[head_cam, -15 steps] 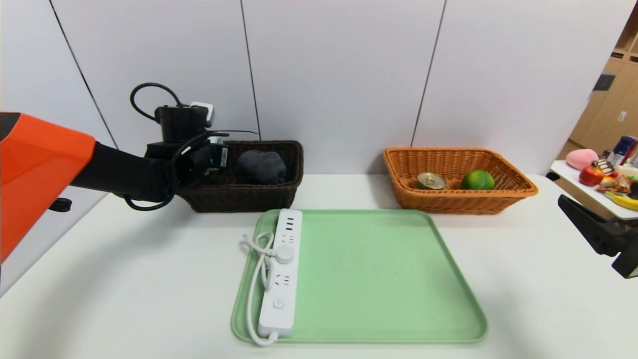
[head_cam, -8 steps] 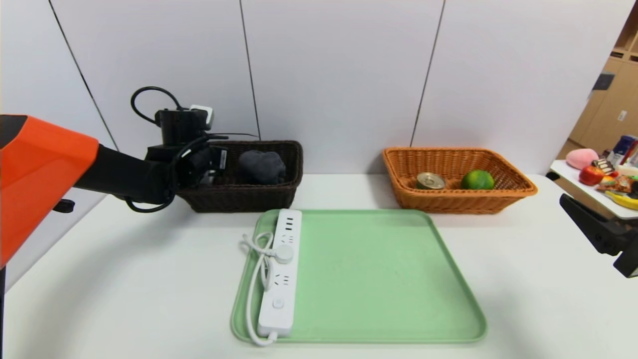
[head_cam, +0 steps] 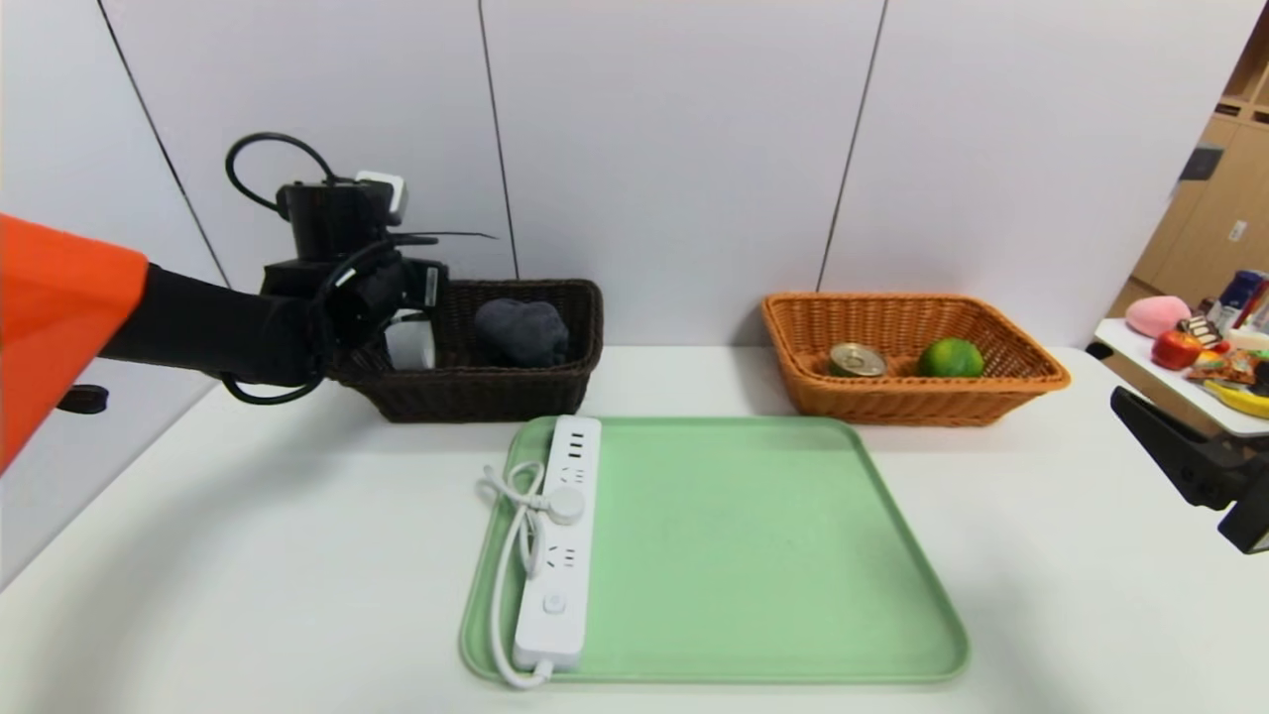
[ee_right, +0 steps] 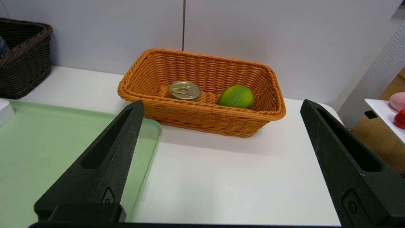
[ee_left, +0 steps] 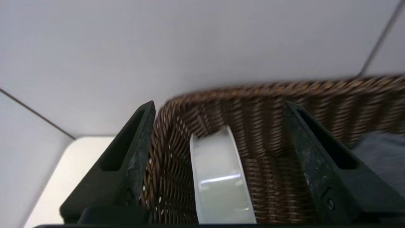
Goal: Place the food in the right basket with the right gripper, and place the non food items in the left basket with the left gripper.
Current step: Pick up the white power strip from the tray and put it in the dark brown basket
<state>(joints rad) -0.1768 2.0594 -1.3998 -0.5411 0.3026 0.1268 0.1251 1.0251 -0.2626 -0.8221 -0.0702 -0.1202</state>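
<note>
- The white flat surface [head_cam: 248, 555] carries everything, with a grey panelled wall along its far edge.
- A pale green square plastic tray with rounded corners [head_cam: 753, 555] lies at the middle of the surface, close to the near edge.
- The rectangular orange-tan woven wicker basket with flared sides [head_cam: 991, 397] stands by the far edge toward the right corner, just beyond the tray's far right corner.
- The rectangular dark brown woven wicker basket [head_cam: 476, 392] stands by the far edge toward the left side, just beyond the tray's far left corner and well apart from the orange one.
- A long white power strip with a coiled white cord [head_cam: 558, 540] lies along the left edge of the tray, not in either basket.
- The left claw [ee_left: 218, 158] hangs over the left end of the dark basket, its two black fingers [ee_left: 126, 164] spread wide and touching nothing.
- The right claw [ee_right: 221, 164] is raised at the right edge of the surface, spread wide and empty, facing the orange basket.
- A rolled dark grey towel [head_cam: 522, 330] lies in the dark basket, toward its right half.
- An oval green smooth-skinned fruit [ee_right: 236, 96] rests in the right half of the orange basket.
- A whitish tape roll [ee_left: 218, 186] stands on edge inside the left end of the dark basket, between the left claw's fingers but clear of both.
- A small round tin with a gold pull-tab lid [ee_right: 184, 90] sits in the orange basket, just beside the fruit.
</note>
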